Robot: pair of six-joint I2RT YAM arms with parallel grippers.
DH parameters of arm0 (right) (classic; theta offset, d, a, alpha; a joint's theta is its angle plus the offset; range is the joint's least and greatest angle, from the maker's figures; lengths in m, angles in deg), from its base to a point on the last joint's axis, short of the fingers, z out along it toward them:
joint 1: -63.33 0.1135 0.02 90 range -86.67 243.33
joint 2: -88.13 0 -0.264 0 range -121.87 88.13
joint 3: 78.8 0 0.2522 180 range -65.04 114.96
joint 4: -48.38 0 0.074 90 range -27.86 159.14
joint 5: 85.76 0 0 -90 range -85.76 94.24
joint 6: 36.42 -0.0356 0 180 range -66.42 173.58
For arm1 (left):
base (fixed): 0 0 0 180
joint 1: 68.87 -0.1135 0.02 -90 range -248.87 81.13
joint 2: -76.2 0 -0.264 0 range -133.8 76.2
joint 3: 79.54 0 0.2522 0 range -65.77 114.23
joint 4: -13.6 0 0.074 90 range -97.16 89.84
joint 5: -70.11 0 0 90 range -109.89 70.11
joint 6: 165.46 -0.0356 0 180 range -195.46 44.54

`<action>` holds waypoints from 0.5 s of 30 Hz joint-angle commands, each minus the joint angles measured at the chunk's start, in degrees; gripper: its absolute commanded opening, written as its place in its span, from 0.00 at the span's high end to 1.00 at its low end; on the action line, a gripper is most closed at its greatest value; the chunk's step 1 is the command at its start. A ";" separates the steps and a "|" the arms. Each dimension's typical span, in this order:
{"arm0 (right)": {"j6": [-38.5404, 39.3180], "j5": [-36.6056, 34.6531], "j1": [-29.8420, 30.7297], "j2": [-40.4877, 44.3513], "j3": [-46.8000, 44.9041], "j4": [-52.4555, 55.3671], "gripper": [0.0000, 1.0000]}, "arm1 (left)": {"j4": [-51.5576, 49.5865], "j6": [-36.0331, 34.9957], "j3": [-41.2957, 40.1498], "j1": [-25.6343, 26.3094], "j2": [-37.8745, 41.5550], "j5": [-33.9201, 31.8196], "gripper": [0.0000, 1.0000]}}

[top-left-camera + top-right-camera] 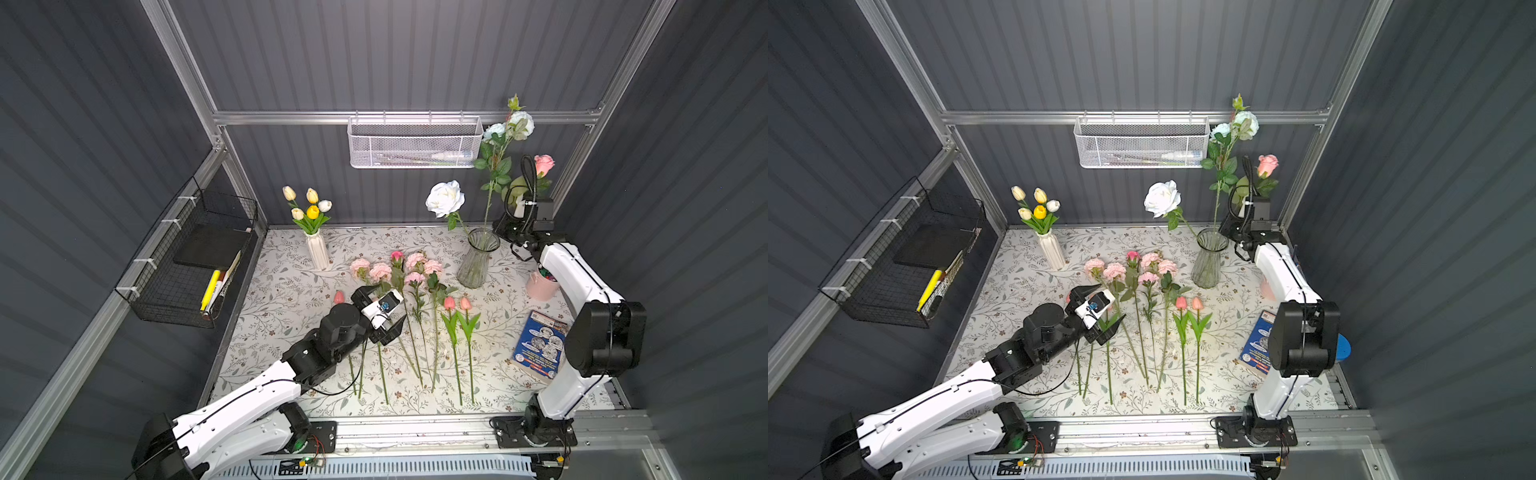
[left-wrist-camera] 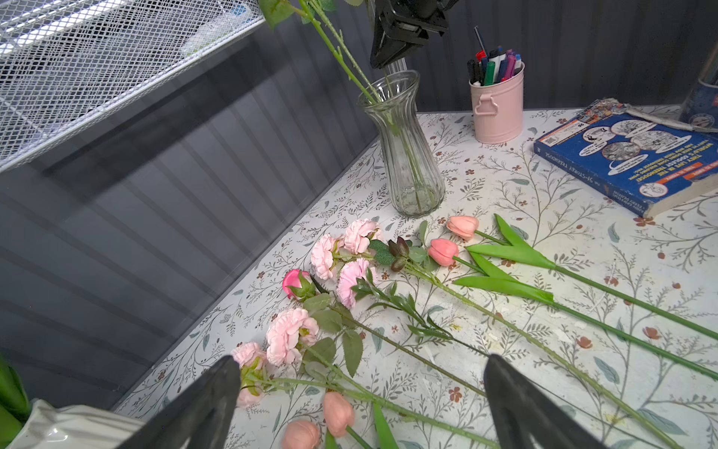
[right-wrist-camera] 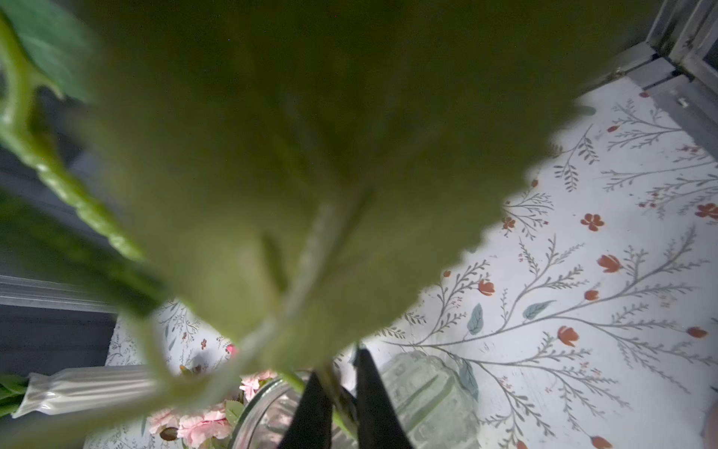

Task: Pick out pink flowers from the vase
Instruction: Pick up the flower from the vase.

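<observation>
Floral-patterned paper covers the counter, closed in by dark ribbed walls. At 2 o'clock on it stands the glass vase, which holds a white rose leaning toward 11 and a tall spray of pale blue roses.

The right hand is over the vase mouth, its fingers drawn close on a green stem. The pink rose stands directly above that hand. A big blurred leaf fills most of the right wrist view and blocks the bloom there.

Across the centre lie the picked pink flowers, heads toward 12 and stems toward 6:
- ruffled carnations
- a small rosebud
- two pink tulips

The left hand is spread wide and holds nothing. It hangs over the 9 o'clock end of that row, covering some stems and part of another tulip.

At 11 o'clock a white ribbed vase carries yellow and cream tulips. The right arm partly hides a pink pen pot at 3 o'clock and a blue book at 4. A white mesh basket hangs on the wall at 12 and a black wire basket at 9.
</observation>
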 commanded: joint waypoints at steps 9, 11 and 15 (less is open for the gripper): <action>2.83 -0.13 0.77 1.36 -2.44 -2.57 1.00 | -0.58 -0.17 0.67 0.21 -0.29 0.48 0.01; 4.41 -1.31 1.12 2.08 -2.52 -2.17 1.00 | -0.50 -0.13 0.64 0.24 -0.29 0.41 0.01; 7.21 -4.32 1.75 4.49 -3.33 -2.20 1.00 | -0.49 -0.04 0.82 0.23 -0.81 -0.45 0.01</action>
